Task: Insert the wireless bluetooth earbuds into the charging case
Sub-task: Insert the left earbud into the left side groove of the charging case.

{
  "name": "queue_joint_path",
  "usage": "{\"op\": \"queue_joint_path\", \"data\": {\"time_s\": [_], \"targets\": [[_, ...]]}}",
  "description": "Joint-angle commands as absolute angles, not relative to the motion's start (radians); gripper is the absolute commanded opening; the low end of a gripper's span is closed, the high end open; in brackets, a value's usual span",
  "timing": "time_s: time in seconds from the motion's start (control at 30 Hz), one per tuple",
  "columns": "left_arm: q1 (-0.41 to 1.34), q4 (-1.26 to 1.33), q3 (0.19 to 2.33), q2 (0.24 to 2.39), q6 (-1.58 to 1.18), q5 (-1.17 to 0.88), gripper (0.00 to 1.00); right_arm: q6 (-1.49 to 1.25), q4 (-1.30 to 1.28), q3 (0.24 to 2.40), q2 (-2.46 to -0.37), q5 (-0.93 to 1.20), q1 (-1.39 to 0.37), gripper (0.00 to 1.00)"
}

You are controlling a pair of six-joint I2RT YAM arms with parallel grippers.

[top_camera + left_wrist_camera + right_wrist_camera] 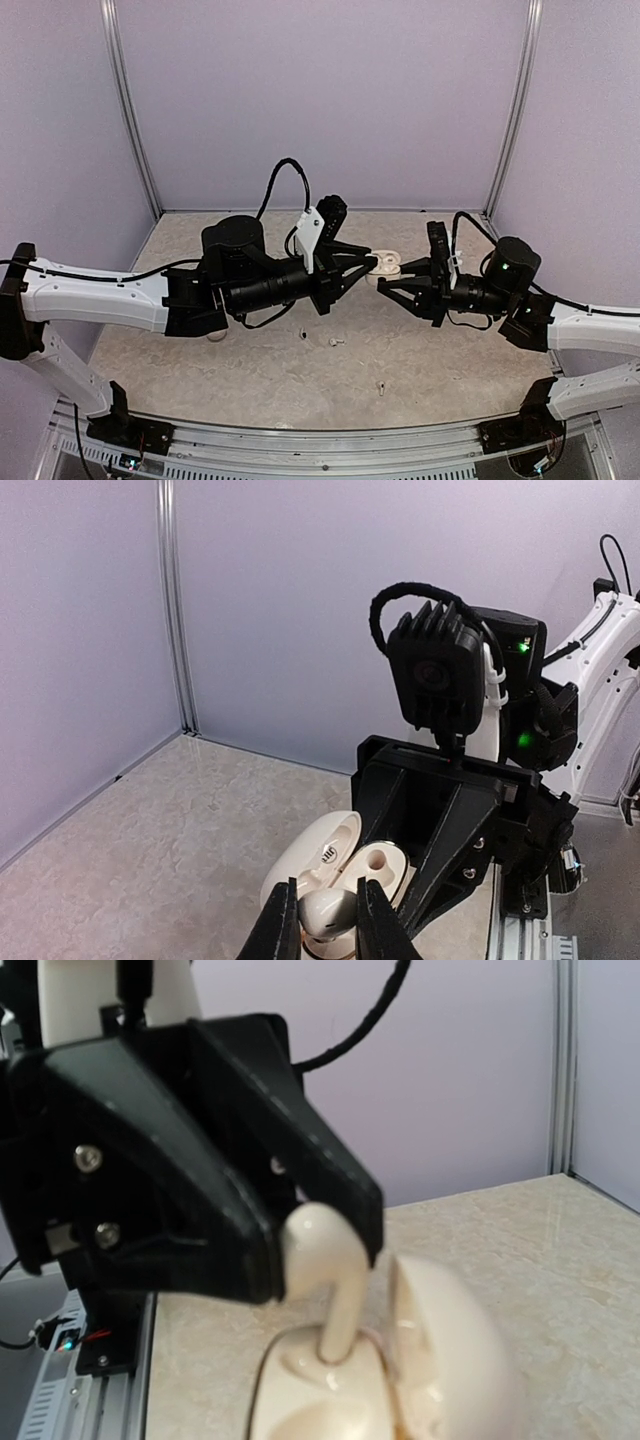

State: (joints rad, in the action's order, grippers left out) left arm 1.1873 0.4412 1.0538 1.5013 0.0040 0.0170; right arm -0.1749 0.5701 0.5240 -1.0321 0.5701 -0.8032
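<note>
While the cream, pebble-shaped plastic charging case (pixel 305 865) is held open by the right gripper well above the beige marbled table top (pixel 250 375), a glossy cream short-stemmed earbud (pixel 322 1258) is pinched by its rounded head between the black fingers of the left gripper (pixel 328 930), directly above the case. In the right wrist view the earbud's stem is seen pointing down into a well of the case, with its tip at or just inside the socket. The hinged lid (pixel 455 1345) is raised beside that well. The right gripper (pixel 388 283) is placed at the case from the side opposite the left gripper. Its jaws hold the case at their tips. Two tiny pale loose earbuds (pixel 335 342) (pixel 380 387) are seen on the table top, well apart from the case and nearer the arm bases.
</note>
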Motion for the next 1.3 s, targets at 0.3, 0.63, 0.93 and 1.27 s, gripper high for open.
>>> {"op": "queue_joint_path", "data": {"time_s": [0.3,0.63,0.93,1.27], "targets": [[1.193,0.355,1.053,1.522,-0.021,0.046,0.16,-0.171,0.674,0.517,-0.994,0.561,-0.813,0.00],[1.194,0.346,1.065,1.524,-0.008,0.036,0.17,-0.167,0.675,0.515,-0.999,0.557,-0.813,0.00],[1.193,0.333,1.075,1.530,-0.005,0.029,0.21,-0.167,0.675,0.515,-1.002,0.553,-0.813,0.00],[1.194,0.330,1.077,1.524,-0.005,0.038,0.29,-0.166,0.675,0.509,-0.998,0.551,-0.813,0.00]]}}
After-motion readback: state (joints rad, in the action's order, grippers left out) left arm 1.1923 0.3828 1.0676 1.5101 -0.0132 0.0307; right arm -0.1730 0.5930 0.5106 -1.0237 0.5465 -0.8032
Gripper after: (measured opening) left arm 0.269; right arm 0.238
